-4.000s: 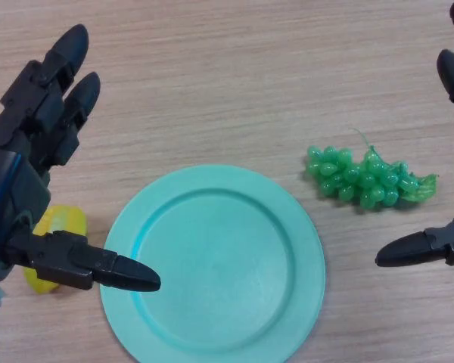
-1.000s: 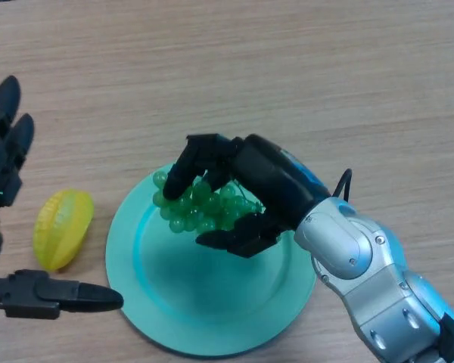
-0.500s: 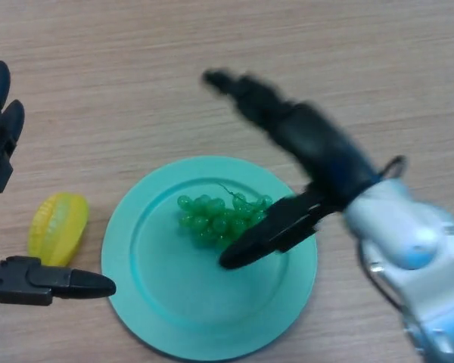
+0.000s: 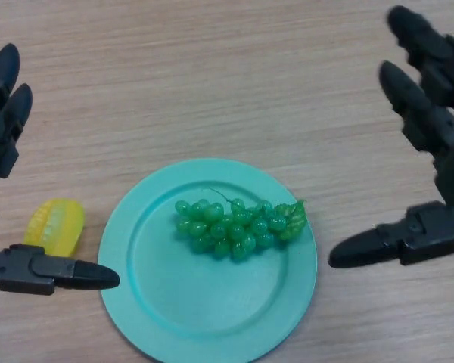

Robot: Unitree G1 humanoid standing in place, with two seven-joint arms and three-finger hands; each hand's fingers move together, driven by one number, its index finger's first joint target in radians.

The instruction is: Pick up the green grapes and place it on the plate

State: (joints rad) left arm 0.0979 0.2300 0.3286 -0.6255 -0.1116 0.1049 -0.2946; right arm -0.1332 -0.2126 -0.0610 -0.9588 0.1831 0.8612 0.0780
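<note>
The bunch of green grapes (image 4: 238,225) lies on the teal plate (image 4: 159,302), in its upper middle part, with its leaf toward the right. My right hand (image 4: 437,151) is open and empty at the right edge of the view, clear of the plate, its thumb pointing left toward the plate's rim. My left hand (image 4: 4,151) is open and empty at the left edge, its thumb (image 4: 53,274) reaching toward the plate's left rim.
A yellow starfruit (image 4: 54,225) lies on the wooden table just left of the plate, between my left hand's fingers and thumb. Bare table (image 4: 212,76) stretches beyond the plate.
My right hand, which had carried the grapes over the plate and let them go, has pulled back to the right edge. The grapes rest on the plate. The left hand has barely moved.
</note>
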